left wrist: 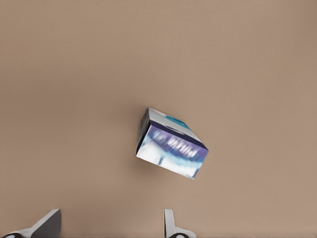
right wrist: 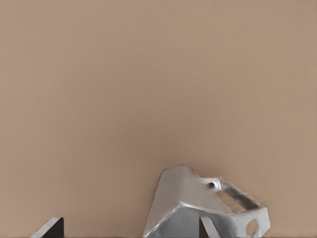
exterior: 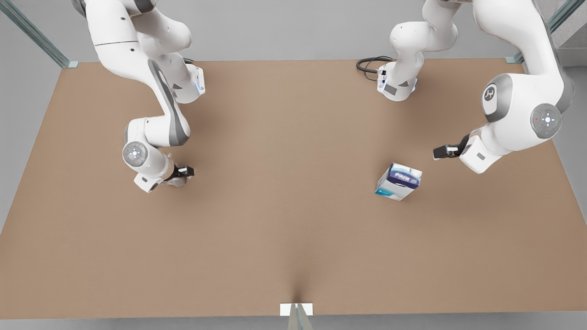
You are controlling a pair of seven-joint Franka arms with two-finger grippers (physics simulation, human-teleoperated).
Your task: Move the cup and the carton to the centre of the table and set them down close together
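In the front view, the carton [exterior: 398, 181] lies on the table [exterior: 284, 229] toward the front view's right, with the left gripper [exterior: 441, 151] just beside it. The right gripper [exterior: 182, 175] is at the cup [exterior: 176, 182], well apart from the carton, toward the front view's left.

In the left wrist view, the fingers [left wrist: 171, 225] are spread, near the carton [left wrist: 171, 148] and apart from it.

In the right wrist view, the cup [right wrist: 198, 208] lies at the fingers [right wrist: 49, 228], which stand apart.

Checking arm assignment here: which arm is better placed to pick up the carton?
The left gripper: it hovers open just beside the carton, fingers apart. The right gripper is across the table at the cup.
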